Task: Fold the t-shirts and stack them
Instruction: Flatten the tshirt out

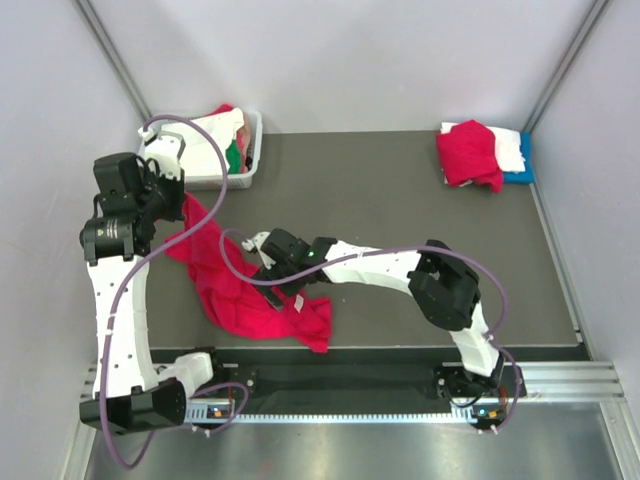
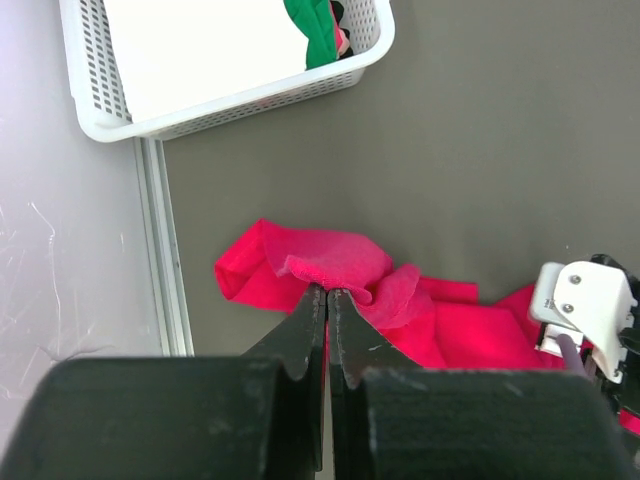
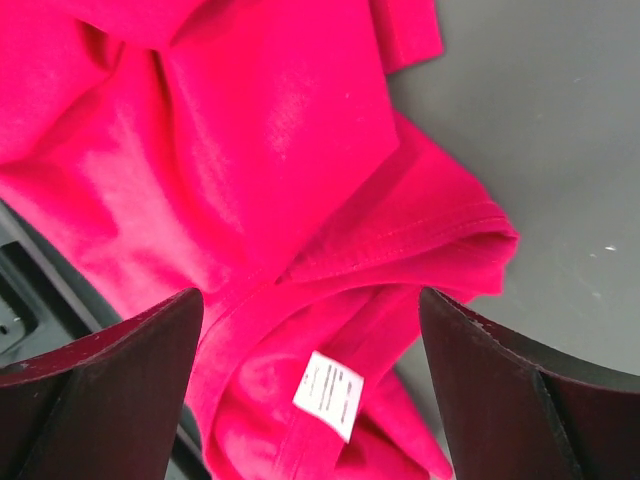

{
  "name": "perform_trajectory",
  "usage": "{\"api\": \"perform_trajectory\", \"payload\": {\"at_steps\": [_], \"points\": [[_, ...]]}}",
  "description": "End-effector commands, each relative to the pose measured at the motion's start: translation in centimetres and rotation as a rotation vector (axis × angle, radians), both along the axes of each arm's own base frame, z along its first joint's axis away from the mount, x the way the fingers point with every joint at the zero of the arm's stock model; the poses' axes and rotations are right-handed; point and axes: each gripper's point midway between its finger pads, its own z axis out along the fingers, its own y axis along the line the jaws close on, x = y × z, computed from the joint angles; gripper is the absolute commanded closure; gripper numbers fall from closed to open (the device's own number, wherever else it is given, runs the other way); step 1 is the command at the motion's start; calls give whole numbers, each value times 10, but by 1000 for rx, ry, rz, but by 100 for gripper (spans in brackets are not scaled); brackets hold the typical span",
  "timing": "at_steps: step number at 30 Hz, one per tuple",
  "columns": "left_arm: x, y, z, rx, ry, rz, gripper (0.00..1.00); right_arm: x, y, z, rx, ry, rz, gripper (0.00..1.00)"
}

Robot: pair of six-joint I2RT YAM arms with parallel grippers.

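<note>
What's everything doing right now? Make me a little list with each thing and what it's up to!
red t-shirt: crumpled on the table, near edge
left hand: shut, pinching the red t-shirt's edge
right hand: open, just above the shirt, by its white label
stack: red shirt on white and blue ones, far right corner
basket: white, far left, clothes inside
</note>
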Motion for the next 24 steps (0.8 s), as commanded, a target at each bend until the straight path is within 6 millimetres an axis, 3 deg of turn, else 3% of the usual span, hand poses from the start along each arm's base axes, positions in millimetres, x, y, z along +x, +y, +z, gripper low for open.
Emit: {"api": "perform_trajectory", "payload": {"at_steps": [1, 5, 7, 13, 16, 19, 20, 21, 24], "points": [[3, 1, 16, 22, -70, -3, 100, 0, 12, -11, 45, -8, 15, 12], [3, -2, 5, 7, -41, -15, 100, 4, 16, -17, 38, -27, 34, 13], [2, -7, -10, -20, -9, -30, 100, 6, 19, -16, 37, -33, 44, 13], [-7, -30, -42, -84, 59, -104, 100, 17, 27, 0, 46, -78, 50, 13], [-9, -46, -47, -100, 77, -142, 100, 32, 14, 17, 45, -140, -11, 10], [-7, -60, -42, -98, 72, -164, 100, 54, -7, 44, 107, -186, -120, 3], [-7, -68, -40, -98, 69, -185, 100, 65, -23, 56, 135, -190, -168, 3], [-7, -74, -34, -98, 58, -193, 100, 71, -25, 67, 190, -200, -196, 3], [-3, -72, -28, -85, 46, -185, 100, 76, -38, 82, 282, -184, -243, 7]]}}
